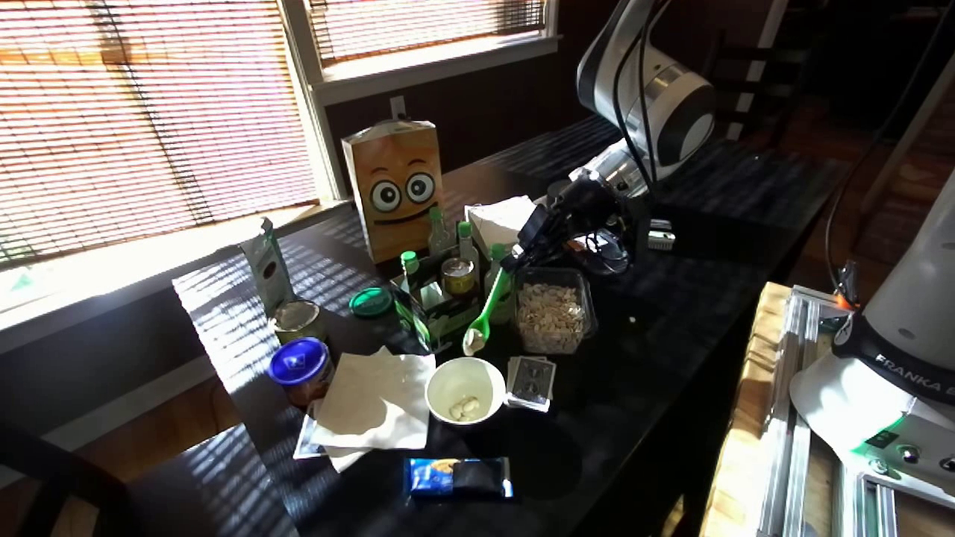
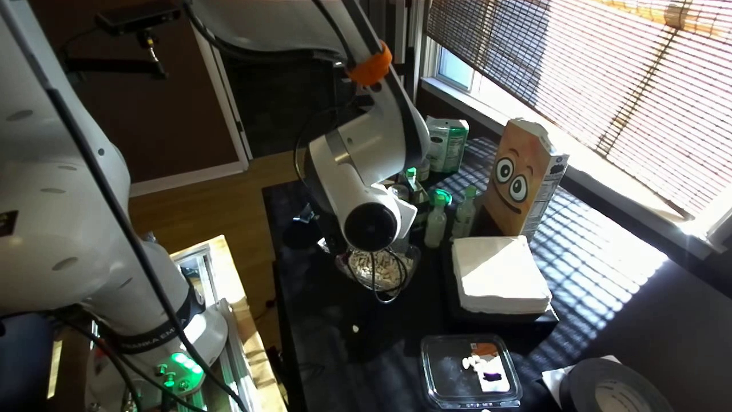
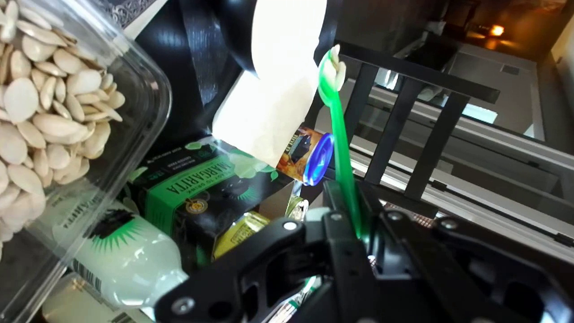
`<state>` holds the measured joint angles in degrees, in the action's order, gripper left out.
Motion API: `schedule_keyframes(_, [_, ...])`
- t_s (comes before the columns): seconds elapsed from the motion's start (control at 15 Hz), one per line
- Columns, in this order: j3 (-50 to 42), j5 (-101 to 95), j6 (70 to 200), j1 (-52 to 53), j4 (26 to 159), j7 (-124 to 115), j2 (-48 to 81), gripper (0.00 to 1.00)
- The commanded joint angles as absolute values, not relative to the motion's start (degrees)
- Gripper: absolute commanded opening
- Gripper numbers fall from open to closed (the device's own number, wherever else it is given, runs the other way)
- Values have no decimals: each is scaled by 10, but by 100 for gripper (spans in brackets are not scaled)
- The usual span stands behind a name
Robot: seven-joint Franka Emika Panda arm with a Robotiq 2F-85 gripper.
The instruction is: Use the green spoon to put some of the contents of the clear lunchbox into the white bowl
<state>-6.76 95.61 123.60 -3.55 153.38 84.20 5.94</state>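
The fingers (image 3: 332, 197) pinch the green spoon (image 3: 342, 152) near the end of its handle, well back from the scoop, which carries a few pale seeds (image 3: 340, 77). In an exterior view the spoon slants scoop-down, its tip near the rim of the white bowl (image 1: 464, 379) on the dark tabletop (image 1: 627, 358); whether it is over the edge I cannot tell. Some seeds lie in the bottom of that bowl, so the job looks partly done. The clear lunchbox (image 3: 145, 103), holding many more, stands near the spoon with a bottle (image 3: 130, 260) close by. The spoon should be light and stiff, probably plastic and a little slick; held this far back, it makes a long lever and could pivot between the fingers if the scoop knocks the rim. The rear of the handle is a sensible place to take it, since that leaves the scoop free, but it wants a firm pinch and a slow roll of the wrist. The seeds look dry and flat, apt to slide off at a small tilt. The bowl seems light too, so a nudge could shift it.
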Motion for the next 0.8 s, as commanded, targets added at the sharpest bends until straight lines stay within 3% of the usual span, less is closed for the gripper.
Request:
schedule_keyframes(0.0, [-41, 1020, 1311, -12, 1558, 901, 11, 3])
schedule_keyframes(0.73, [-12, 1011, 1345, -3, 1577, 1013, -23, 3])
